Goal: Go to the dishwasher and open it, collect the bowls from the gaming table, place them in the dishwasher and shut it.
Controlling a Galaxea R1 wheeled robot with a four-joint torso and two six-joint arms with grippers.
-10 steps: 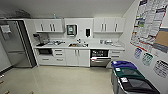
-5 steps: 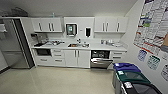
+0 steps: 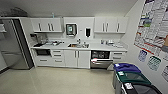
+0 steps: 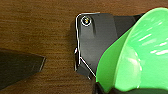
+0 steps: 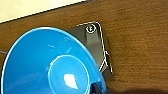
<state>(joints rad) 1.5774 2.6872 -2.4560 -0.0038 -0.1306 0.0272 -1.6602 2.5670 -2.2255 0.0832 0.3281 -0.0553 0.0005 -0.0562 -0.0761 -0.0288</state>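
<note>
**Bowls collected, dishwasher already open**

The green bowl (image 4: 140, 55) fills the left wrist view, the blue bowl (image 5: 50, 65) the right; whether either gripper clamps its bowl cannot be told. The dishwasher (image 3: 100, 59) stands open under the counter (image 3: 100, 47). Loading and closing remain.

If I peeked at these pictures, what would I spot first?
Probably the two bright bowls: a green bowl close up at the left wrist camera and a blue bowl at the right one. In the head view, a white kitchen wall has the dishwasher hanging open under the counter, right of the sink. Coloured bins stand at the right wall.
</note>
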